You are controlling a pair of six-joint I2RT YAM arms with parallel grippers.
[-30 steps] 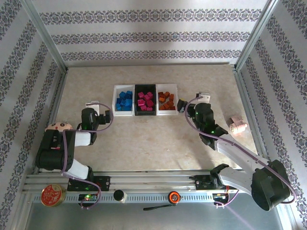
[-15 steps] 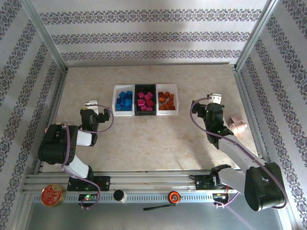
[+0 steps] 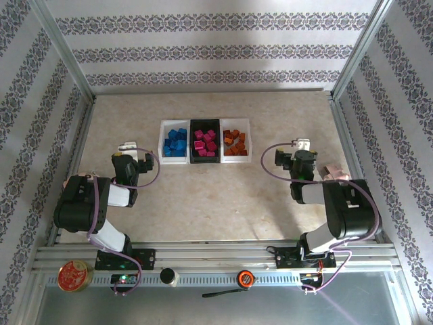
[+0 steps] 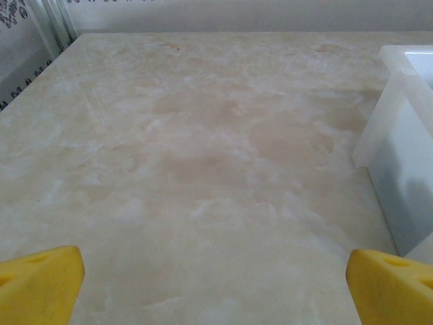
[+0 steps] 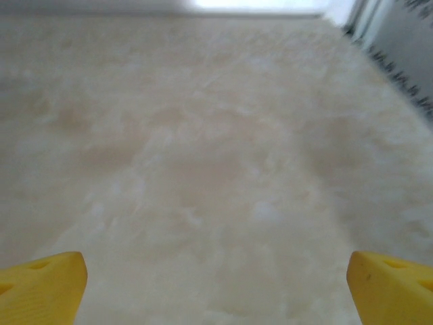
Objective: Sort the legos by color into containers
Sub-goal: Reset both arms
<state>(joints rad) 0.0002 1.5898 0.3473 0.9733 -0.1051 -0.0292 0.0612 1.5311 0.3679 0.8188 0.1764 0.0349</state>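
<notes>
**Spotter:** Overhead, go.

**Me:** I'm seeing blue bricks (image 3: 176,142) in the left white tray (image 3: 162,140), pink bricks (image 3: 205,142) in the black tray (image 3: 192,141), and orange-brown bricks (image 3: 234,142) in the right white tray (image 3: 248,140). Sorting looks finished to me. My left gripper (image 3: 135,152) sits just beside the left white tray. My right gripper (image 3: 292,149) is well apart from the row, with the doll (image 3: 335,173) close by its arm.

**Spotter:** Left wrist?

**Me:** Yellow fingertips (image 4: 37,284) spread wide, nothing between them. The left white tray's wall is right there at the right edge.

**Spotter:** Right wrist?

**Me:** Same here: jaws wide, nothing held, bare table (image 5: 216,156) ahead.

**Spotter:** Worries?

**Me:** If I swing the left arm carelessly, a finger could clip that tray and spill the blue bricks. Folding the right arm could shove the doll.
</notes>
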